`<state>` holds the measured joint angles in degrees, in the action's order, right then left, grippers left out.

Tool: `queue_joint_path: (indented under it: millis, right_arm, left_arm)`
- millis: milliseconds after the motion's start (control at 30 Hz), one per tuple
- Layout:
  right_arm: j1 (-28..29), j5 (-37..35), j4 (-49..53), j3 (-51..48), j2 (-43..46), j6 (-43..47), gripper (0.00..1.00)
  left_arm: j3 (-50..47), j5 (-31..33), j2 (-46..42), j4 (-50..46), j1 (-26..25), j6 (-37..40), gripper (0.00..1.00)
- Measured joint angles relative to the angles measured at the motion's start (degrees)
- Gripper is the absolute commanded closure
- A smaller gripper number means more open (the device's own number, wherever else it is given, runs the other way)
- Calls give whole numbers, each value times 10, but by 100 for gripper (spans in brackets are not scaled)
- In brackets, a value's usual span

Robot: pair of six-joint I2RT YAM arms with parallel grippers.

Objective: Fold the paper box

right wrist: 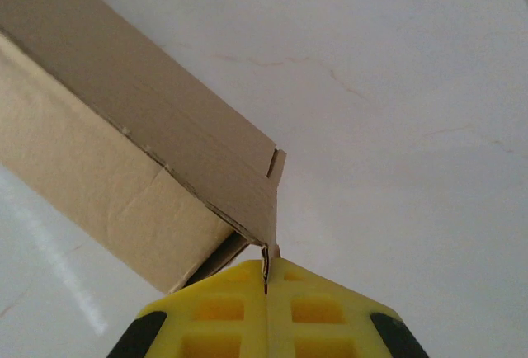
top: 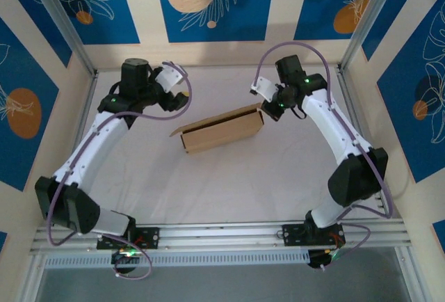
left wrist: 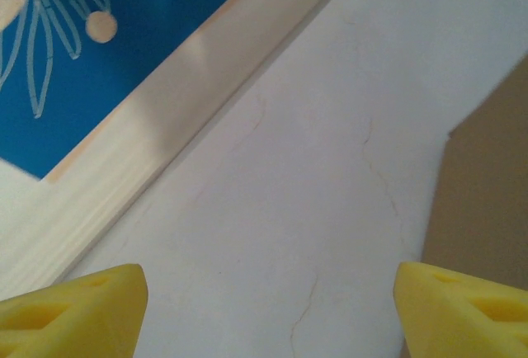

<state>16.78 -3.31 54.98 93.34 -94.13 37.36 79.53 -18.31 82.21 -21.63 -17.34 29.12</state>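
White table (top: 229, 184), paper box (top: 222, 129) in right tool (right wrist: 266, 266)

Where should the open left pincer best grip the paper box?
Probably the loose flap at the left end of the paper box, from the left: it juts thin and free toward the left pincer, while the right pincer pinches the right end.

A: Overhead view: you have bright, even light. Shadows on the white table (top: 229, 184) are faint and soft. The frame posts (top: 64, 27) lean outward toward the corners.

B: Left wrist view: your yellow fingertips (left wrist: 74, 313) are blurred near the lens. A grey shadow band crosses the wooden border (left wrist: 157, 139).

A: Right wrist view: a pale glare streak lies on the table beside the paper box (right wrist: 91, 168), whose edges are sharp.
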Motion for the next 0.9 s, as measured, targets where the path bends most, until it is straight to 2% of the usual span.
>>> queue_joint_path:
  millis: [133,233,400,633,733,900]
  right_arm:
    - [-8,7,-5,43,-43,7,100]
    - [-8,15,-7,43,-51,8,100]
    - [-13,32,-4,69,-84,5,100]
    - [-15,52,-3,104,-125,-11,100]
    - [-15,53,-3,105,-127,-16,100]
    - [-14,52,-5,108,-133,-19,100]
  left_arm:
    - [-6,-45,11,22,4,-3,23]
    - [-24,-43,3,44,5,-20,22]
    - [-85,3,-32,59,5,-60,23]
    - [-132,23,-88,61,4,-79,26]
    - [-135,51,-98,60,-3,-76,25]
    - [-126,107,-80,40,-6,-80,37]
